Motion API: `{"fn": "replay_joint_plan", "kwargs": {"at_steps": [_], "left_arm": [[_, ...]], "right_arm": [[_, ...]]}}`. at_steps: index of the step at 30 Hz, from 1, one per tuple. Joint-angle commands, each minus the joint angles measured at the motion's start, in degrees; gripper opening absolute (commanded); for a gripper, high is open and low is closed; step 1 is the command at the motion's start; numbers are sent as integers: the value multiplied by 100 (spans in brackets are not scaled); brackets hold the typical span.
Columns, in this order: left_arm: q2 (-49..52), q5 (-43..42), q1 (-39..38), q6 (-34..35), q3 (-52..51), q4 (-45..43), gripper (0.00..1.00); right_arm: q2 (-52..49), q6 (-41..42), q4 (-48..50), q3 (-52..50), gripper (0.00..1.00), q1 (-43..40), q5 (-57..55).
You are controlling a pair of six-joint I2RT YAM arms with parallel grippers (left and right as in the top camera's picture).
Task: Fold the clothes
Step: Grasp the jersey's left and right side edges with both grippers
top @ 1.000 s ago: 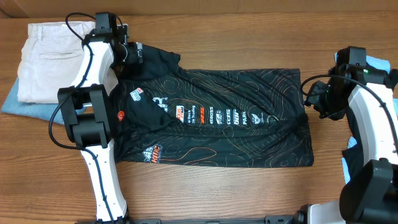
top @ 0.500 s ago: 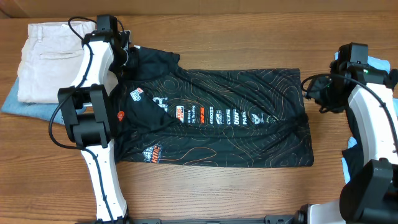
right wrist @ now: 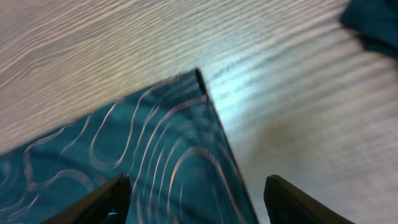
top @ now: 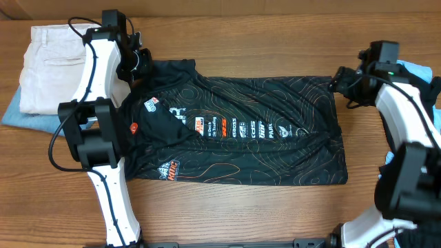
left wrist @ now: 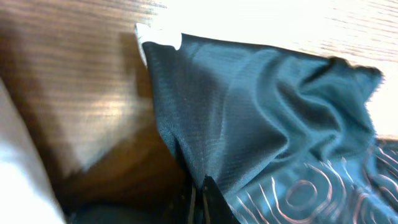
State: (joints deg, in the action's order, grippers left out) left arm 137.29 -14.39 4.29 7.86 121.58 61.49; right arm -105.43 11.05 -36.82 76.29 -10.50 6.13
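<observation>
The clothes point(top: 234, 131), a black sports shirt with orange contour lines and sponsor logos, lie spread across the middle of the table. My left gripper point(top: 140, 63) is at the far left sleeve. In the left wrist view its jaws point(left wrist: 198, 202) are pinched shut on a fold of the dark sleeve fabric point(left wrist: 261, 112). My right gripper point(top: 339, 78) hovers at the shirt's far right corner. In the right wrist view it point(right wrist: 198, 205) stands open, one finger point(right wrist: 106, 202) over the cloth and the other over bare wood, with the shirt's corner point(right wrist: 186, 130) lying between them.
Folded beige trousers point(top: 52, 65) lie at the far left on a blue cloth point(top: 17, 114), just beside the left arm. A light blue garment point(top: 418, 69) and a dark one point(top: 387, 172) sit at the right edge. Wooden tabletop point(top: 241, 213) surrounds the shirt.
The left gripper has shut on the sleeve and shifted slightly toward the near side. The right gripper has moved left and farther away, to the shirt's corner, with its jaws wider apart.
</observation>
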Motion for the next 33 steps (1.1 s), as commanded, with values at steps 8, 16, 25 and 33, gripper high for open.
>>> {"fn": "replay_joint_plan", "kwargs": {"at_steps": [8,16,25,33], "left_arm": [[-243,-90,55,162,153,339,4],[-243,-87,55,162,153,345,4],[-243,-87,55,162,153,369,4],[-243,-85,55,160,153,411,4]], "right_arm": [[-1126,-234,1755,101,71,22,166],[-1526,-229,2227,101,65,151,170],[-1526,-232,2387,101,36,219,157],[-1526,-212,2367,101,7,219,142]]}}
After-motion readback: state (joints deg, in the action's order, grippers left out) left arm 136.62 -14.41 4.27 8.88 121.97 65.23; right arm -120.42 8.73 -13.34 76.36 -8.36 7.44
